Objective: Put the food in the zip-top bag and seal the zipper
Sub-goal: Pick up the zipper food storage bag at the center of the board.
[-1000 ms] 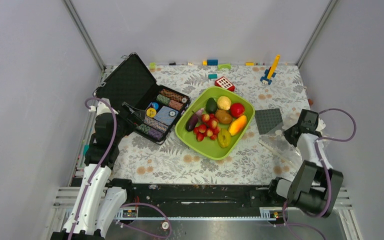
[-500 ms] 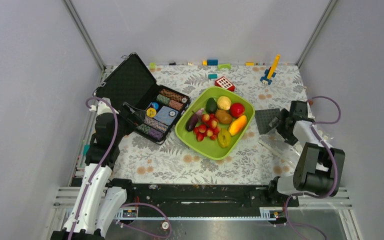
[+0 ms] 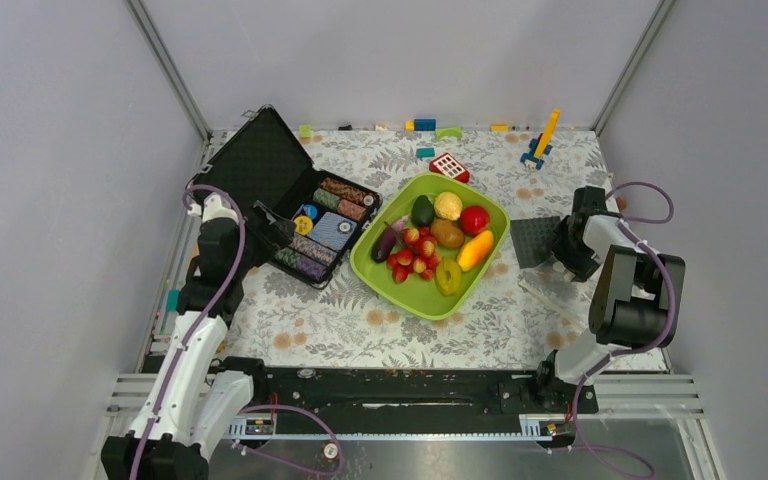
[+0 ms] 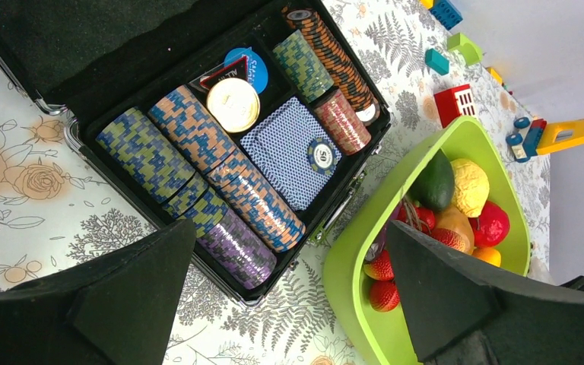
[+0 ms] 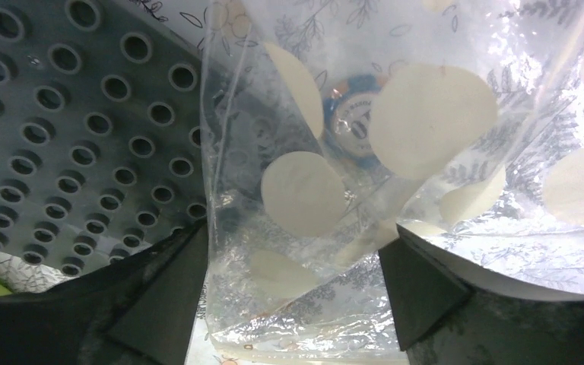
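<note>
The food (image 3: 435,245), toy strawberries, an avocado, an apple and others, lies in the lime-green tray (image 3: 400,292). The strawberries (image 4: 380,268) and avocado (image 4: 433,182) also show in the left wrist view. My left gripper (image 3: 275,228) (image 4: 290,228) hangs open over the gap between chip case and tray, holding nothing. The clear zip-top bag (image 3: 552,295) (image 5: 395,152) with white dots lies crumpled at the right. My right gripper (image 3: 563,247) (image 5: 295,236) is low over it, its jaws apart with bag film between them. A whitish strip, perhaps the zipper (image 5: 289,356), runs along the bag's near edge.
An open black case of poker chips (image 3: 305,215) (image 4: 236,152) sits left of the tray. A grey studded plate (image 3: 537,240) (image 5: 68,114) lies beside the bag. A striped chip (image 5: 357,114) shows through the film. Toy blocks (image 3: 448,165) line the back edge.
My right arm swung from the table's right edge in toward the grey plate and bag, and its jaws went from shut to apart. The left gripper shifted slightly toward the tray.
</note>
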Robot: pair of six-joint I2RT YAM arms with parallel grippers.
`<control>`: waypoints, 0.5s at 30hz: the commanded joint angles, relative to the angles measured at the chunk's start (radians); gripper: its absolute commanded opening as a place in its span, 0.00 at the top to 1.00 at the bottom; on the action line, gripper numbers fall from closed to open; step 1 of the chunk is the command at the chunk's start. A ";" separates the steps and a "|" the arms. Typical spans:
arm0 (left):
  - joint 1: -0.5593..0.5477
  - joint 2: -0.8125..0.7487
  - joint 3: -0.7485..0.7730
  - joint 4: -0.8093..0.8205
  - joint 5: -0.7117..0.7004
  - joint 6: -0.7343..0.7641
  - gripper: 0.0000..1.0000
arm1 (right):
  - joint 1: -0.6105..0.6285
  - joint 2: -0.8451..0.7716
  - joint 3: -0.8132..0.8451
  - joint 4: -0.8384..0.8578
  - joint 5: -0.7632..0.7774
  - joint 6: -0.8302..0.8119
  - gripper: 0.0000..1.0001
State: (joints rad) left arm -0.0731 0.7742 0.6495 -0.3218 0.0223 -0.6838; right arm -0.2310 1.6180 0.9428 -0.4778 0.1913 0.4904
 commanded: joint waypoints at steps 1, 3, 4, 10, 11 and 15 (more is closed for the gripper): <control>0.003 0.006 0.011 0.053 -0.015 0.024 0.01 | -0.001 0.024 0.035 -0.040 0.020 -0.008 0.24; 0.003 0.003 0.010 0.052 -0.017 0.025 0.01 | -0.001 0.023 0.035 -0.034 0.015 -0.011 0.36; 0.002 0.001 0.009 0.050 -0.018 0.025 0.01 | -0.001 0.020 0.034 -0.030 0.014 -0.013 0.41; 0.003 -0.023 0.004 0.038 -0.019 0.029 0.01 | -0.001 -0.018 0.007 0.007 0.010 -0.013 0.74; 0.002 -0.027 0.004 0.038 -0.019 0.030 0.01 | -0.001 -0.025 0.002 0.015 0.008 -0.014 0.79; 0.003 -0.039 0.001 0.034 -0.018 0.030 0.01 | -0.001 -0.052 -0.020 0.030 0.013 -0.007 0.94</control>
State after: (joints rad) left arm -0.0731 0.7597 0.6495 -0.3210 0.0219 -0.6704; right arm -0.2310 1.6215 0.9428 -0.4686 0.1913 0.4774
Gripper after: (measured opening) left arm 0.985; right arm 0.138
